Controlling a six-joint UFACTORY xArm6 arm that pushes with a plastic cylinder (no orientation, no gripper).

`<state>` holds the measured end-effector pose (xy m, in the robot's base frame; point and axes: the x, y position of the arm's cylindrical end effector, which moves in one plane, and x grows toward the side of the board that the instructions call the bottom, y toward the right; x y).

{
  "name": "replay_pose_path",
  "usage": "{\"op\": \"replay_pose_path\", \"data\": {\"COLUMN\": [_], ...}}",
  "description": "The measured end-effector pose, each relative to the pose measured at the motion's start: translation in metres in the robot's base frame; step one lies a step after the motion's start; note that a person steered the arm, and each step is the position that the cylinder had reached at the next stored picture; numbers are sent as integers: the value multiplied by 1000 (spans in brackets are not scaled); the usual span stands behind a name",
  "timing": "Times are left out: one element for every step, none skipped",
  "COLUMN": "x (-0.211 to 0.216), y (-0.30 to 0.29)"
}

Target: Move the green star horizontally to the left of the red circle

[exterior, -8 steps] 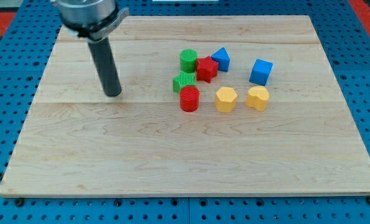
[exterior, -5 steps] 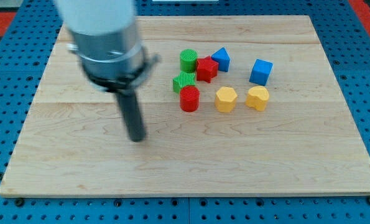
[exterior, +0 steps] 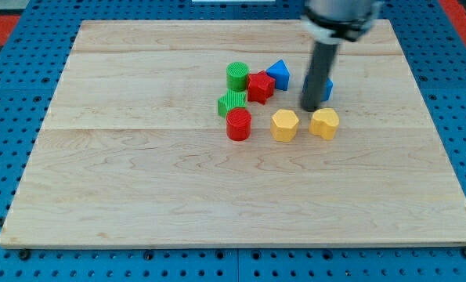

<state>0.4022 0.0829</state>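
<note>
The green star [exterior: 231, 103] lies near the board's middle, touching the upper left of the red circle [exterior: 238, 124]. My tip [exterior: 309, 106] is well to the right of both, just above the gap between the two yellow blocks. The rod hides most of the blue cube [exterior: 327, 88].
A green cylinder [exterior: 236, 75], a red star [exterior: 259, 86] and a blue triangle [exterior: 278, 74] cluster above the green star. A yellow hexagon [exterior: 284, 124] and a second yellow block [exterior: 324, 123] lie right of the red circle. The wooden board [exterior: 139, 196] sits on a blue pegboard.
My tip swept from the board's left side down toward the middle, then across to the right, beside the blue cube. The blue cube has moved a little to the left.
</note>
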Motion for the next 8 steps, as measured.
{"op": "replay_pose_path", "data": {"x": [-4, -4, -4, -43, -59, -9, 21, 23], "y": [-80, -139, -180, -181, -235, -250, -229, -209]}}
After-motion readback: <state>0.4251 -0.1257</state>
